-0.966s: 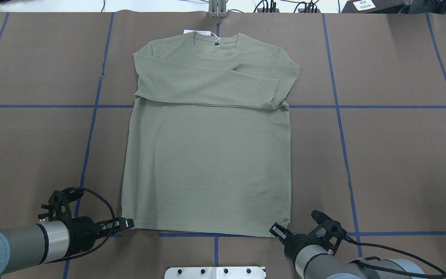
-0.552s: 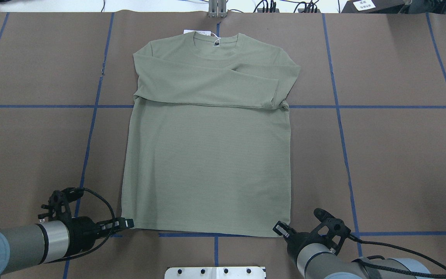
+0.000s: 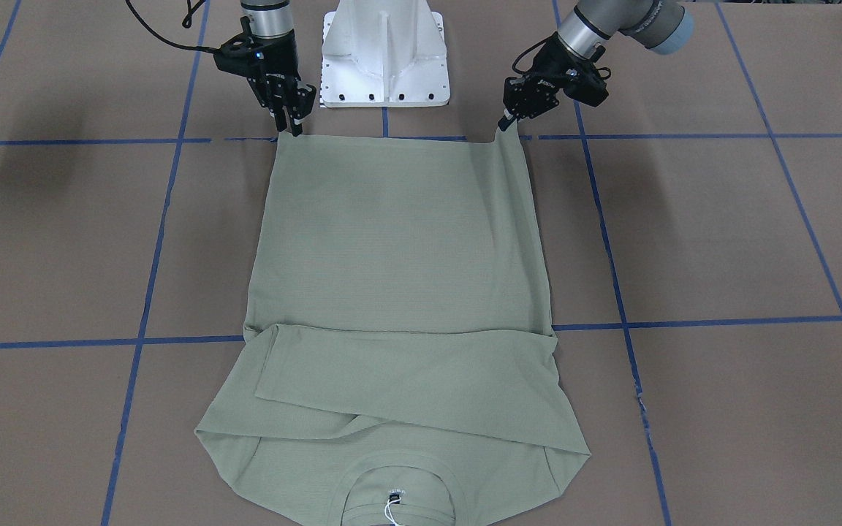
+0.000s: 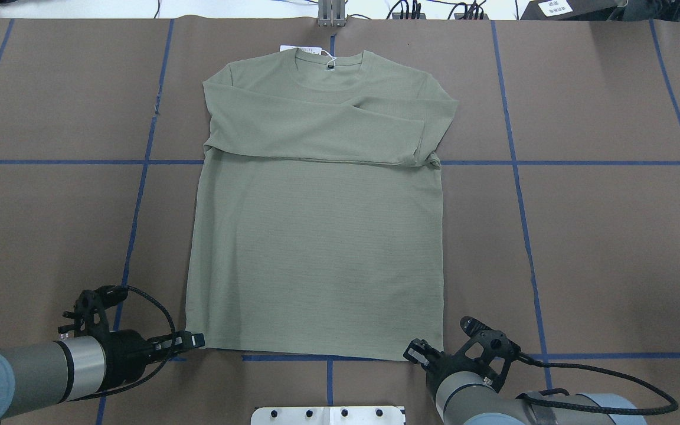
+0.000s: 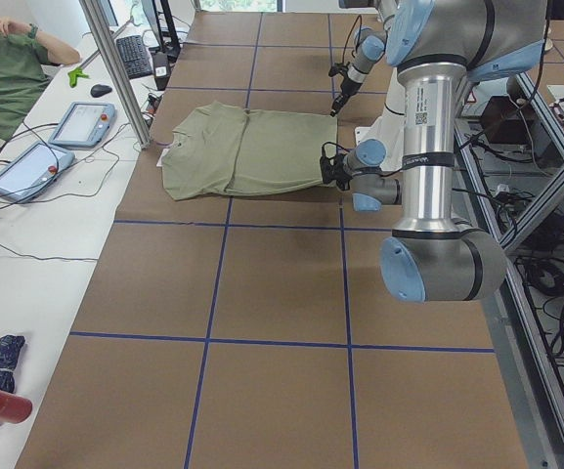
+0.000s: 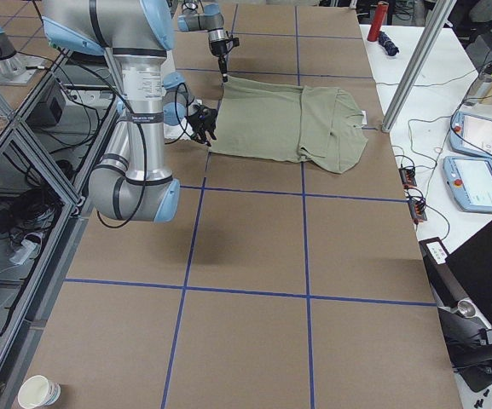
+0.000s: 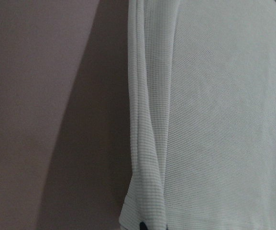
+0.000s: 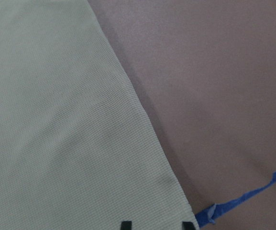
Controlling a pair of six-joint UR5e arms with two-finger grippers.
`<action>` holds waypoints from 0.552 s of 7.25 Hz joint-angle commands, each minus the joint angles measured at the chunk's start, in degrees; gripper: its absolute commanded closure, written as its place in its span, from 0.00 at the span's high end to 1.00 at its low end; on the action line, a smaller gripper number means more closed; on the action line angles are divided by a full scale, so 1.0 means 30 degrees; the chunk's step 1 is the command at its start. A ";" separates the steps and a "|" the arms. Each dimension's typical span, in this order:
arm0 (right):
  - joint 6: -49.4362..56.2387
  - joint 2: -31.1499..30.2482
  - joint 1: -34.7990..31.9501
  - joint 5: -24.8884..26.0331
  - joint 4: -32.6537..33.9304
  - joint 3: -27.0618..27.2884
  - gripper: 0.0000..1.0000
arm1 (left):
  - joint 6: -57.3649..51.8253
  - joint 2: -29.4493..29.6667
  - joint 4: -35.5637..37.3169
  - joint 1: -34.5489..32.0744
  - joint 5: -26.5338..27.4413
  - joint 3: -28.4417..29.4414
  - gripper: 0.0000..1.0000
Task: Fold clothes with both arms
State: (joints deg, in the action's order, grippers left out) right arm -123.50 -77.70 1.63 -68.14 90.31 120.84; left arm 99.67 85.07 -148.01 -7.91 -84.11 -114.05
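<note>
**Station state: one shirt, two grippers at the hem**

Count of task items:
- One pale sage-green long-sleeved knit shirt (image 4: 316, 248), lying flat on the brown paper table cover (image 4: 611, 248).
- Two silver-tube robot arms, the left arm (image 4: 33, 372) and the right arm (image 4: 481, 404), each with one black two-finger gripper.

Left gripper (image 4: 197, 340): the fingers are pressed together on the hem corner directly in front of it. In the front-facing view that corner is drawn up into a small peak at the tips. The left wrist view shows the shirt's side edge running away from one black fingertip (image 7: 141, 225).

Right gripper (image 4: 415, 352): the fingers are spread. One black fingertip (image 8: 125, 224) sits over the fabric and the other at the cloth's edge, with the opposite hem corner lying flat between them.

Shirt position: the hem spans from one gripper to the other. The body extends straight ahead of both, with the collar at the far end. Two sleeves lie folded across the chest, one over the other, well ahead of the grippers.

Labels:
- One white hang tag (image 4: 294, 48) lies beside the collar.
- One small dark neck label (image 4: 330, 66) sits inside the collar.
- The print on both is too small to read.

One white metal pedestal base (image 3: 384, 51) stands behind and between the grippers.
</note>
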 commanded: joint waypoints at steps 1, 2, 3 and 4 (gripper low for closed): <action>0.0209 0.0296 -0.0190 -0.0371 0.0865 -0.0084 1.00 | -0.0001 0.0001 0.0000 0.0000 0.0000 -0.0010 0.00; 0.0471 0.0265 -0.0220 -0.0371 0.0865 -0.0201 1.00 | -0.0001 0.0030 0.0000 0.0000 0.0000 -0.0010 0.00; 0.0445 0.0294 -0.0192 -0.0342 0.0865 -0.0666 1.00 | -0.0001 0.0001 0.0000 0.0000 0.0000 -0.0010 0.00; 0.0357 0.0352 -0.0133 -0.0284 0.0865 -0.1048 0.99 | -0.0001 -0.0057 0.0000 0.0000 0.0000 -0.0097 0.00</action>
State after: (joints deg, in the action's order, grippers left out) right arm -122.32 -76.78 1.11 -69.15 92.87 119.07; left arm 99.67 85.05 -148.01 -7.91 -84.11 -114.17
